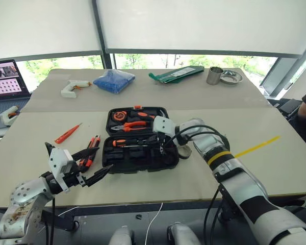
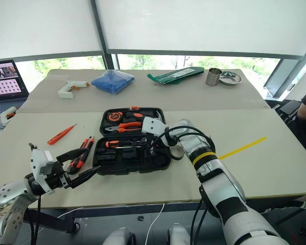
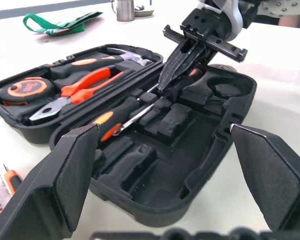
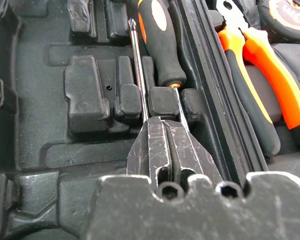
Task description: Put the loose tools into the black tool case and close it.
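**Seating a screwdriver in the case**

Case [image 1: 141, 153] lies open mid-table, lid half away from the robot holding pliers [image 1: 130, 125], a tape measure [image 1: 119, 116] and a hammer. Right gripper [image 3: 177, 70] is down in the near half, fingers pressed together; the wrist view shows their tips over the slot ribs, with two thin shafts running out from under them. One screwdriver [image 4: 160, 40] lies along the hinge side of the tray. I cannot tell whether the fingers pinch a shaft or only press on it.

Left gripper [image 1: 94, 166] hovers near the case's left corner, fingers spread wide, holding nothing.

Still loose on the table: slim orange screwdriver [image 1: 67, 133], and a cluster [image 1: 90, 151] of orange-black tools left of the case. Tape roll [image 1: 184, 151] sits just beside the case's right edge.

Technique, my judgement: keep each shaft parallel to its groove and press straight down until seated; a proud handle will stop the lid closing.

Writing: no legible brand or label.
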`<action>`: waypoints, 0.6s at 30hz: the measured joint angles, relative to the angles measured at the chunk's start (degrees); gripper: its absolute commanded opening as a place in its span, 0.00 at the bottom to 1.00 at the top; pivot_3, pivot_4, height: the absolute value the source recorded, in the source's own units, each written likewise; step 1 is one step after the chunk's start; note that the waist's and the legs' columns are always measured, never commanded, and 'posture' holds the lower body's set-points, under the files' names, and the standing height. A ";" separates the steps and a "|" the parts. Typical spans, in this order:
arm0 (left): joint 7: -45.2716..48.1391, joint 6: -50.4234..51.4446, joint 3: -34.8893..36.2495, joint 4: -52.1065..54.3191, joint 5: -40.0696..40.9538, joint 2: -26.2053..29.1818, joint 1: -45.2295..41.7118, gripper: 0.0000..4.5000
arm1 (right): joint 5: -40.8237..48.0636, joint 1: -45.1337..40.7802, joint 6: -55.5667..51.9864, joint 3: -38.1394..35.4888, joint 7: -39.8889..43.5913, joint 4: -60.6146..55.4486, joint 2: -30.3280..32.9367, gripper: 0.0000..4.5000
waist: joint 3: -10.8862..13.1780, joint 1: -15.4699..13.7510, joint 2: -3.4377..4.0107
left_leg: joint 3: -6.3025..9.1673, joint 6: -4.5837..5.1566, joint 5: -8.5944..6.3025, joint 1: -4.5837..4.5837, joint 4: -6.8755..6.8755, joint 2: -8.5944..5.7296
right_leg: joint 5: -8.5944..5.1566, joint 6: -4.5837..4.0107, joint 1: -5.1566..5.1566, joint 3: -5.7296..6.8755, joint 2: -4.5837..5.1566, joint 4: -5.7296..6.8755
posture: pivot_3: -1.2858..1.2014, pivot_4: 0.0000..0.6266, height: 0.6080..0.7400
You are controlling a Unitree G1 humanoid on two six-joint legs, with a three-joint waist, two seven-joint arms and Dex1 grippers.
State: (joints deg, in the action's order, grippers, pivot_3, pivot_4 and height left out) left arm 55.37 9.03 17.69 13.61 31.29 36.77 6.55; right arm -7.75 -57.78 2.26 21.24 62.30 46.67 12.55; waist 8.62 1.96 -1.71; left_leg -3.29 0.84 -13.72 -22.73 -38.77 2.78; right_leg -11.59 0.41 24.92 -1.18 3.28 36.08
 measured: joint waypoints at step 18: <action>-4.42 1.17 23.40 -13.17 4.92 1.15 8.86 1.00 | 27.99 33.39 -8.55 -24.36 -0.63 -51.99 9.73 1.00 | 0.03 -0.74 -0.01 | -0.08 -0.29 -0.18 -0.37 0.10 0.00 | -0.09 0.09 0.32 0.06 0.11 -0.18 | 0.52 0.24 1.00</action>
State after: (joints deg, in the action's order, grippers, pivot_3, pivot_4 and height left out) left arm 50.95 10.20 41.10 0.44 36.21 37.92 15.41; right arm 20.24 -24.39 -6.28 -3.12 61.67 -5.32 22.28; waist 8.66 1.22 -1.72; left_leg -3.37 0.55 -13.90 -23.10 -38.67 2.78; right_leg -11.68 0.50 25.24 -1.12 3.39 35.90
